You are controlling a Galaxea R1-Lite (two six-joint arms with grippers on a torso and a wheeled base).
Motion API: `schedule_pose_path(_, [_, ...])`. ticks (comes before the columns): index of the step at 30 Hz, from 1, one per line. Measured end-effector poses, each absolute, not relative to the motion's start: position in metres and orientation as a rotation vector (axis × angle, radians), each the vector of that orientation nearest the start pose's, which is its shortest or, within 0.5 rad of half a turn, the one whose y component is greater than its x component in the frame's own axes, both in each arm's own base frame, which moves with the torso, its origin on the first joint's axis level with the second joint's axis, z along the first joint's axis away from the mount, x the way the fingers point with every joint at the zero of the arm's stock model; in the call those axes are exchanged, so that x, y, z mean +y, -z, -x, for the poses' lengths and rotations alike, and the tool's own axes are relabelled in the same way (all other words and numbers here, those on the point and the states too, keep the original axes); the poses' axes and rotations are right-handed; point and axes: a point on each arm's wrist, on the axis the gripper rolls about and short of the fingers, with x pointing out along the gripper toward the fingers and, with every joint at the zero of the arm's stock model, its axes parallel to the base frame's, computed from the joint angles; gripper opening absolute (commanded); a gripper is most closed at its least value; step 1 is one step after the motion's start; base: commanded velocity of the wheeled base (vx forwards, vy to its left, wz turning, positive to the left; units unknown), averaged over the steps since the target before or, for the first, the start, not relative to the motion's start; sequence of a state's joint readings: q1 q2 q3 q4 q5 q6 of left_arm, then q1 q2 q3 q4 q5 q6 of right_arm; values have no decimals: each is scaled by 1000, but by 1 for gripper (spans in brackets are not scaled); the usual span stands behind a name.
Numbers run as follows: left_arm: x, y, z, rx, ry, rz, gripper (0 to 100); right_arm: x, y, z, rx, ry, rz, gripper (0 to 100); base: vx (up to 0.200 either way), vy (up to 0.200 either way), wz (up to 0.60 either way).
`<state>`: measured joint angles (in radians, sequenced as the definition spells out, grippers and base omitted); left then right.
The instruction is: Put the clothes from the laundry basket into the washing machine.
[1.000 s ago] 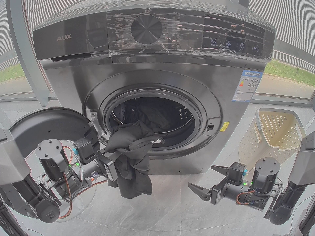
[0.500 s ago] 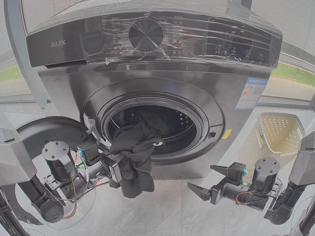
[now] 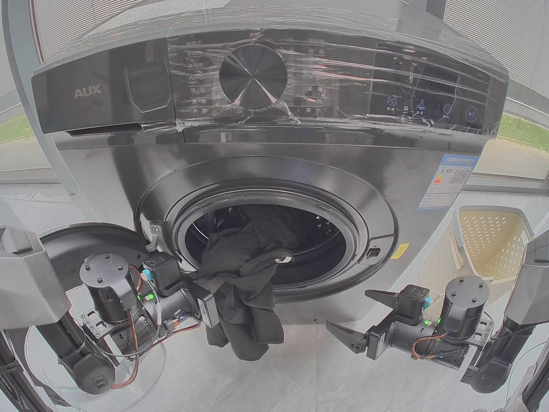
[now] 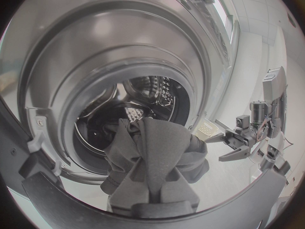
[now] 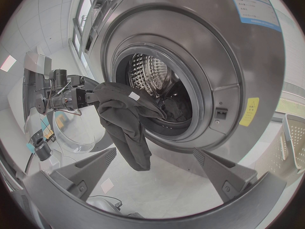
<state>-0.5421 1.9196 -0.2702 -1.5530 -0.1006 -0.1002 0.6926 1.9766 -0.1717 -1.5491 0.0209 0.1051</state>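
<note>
The dark garment drapes over the drum opening's rim at 7 o'clock, its long tail hanging toward 6, outside the washing machine. The left gripper, clamped on the cloth from its 8 o'clock side, points level at the drum; the right gripper sits at 4 o'clock, spread wide, empty

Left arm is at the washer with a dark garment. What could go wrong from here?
Much of the dark garment hangs outside, below the drum rim; if the left end effector releases here, it may slide to the floor. The hanging tail could also catch on the rim.
</note>
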Motion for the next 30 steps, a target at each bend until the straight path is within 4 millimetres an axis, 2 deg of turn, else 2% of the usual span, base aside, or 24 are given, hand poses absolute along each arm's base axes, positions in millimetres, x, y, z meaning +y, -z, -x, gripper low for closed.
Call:
schedule_pose_path(5, [-151, -87, -213, 159, 677, 64, 0, 161, -65, -188, 278, -714, -15, 100, 0, 0, 0])
schedule_pose_path(9, [-161, -85, -217, 149, 666, 58, 0, 161, -68, -185, 270, -724, -15, 100, 0, 0, 0])
schedule_pose_path(16, [-185, -88, -254, 60, 610, 96, 0, 161, -72, -181, 255, -738, -17, 100, 0, 0, 0])
schedule_pose_path(23, [-197, -69, -283, 62, 572, 113, 0, 163, -75, -176, 246, -758, -17, 100, 0, 0, 0])
schedule_pose_path(30, [-215, -61, -313, 18, 552, 152, 0, 163, -76, -175, 242, -764, -17, 100, 0, 0, 0])
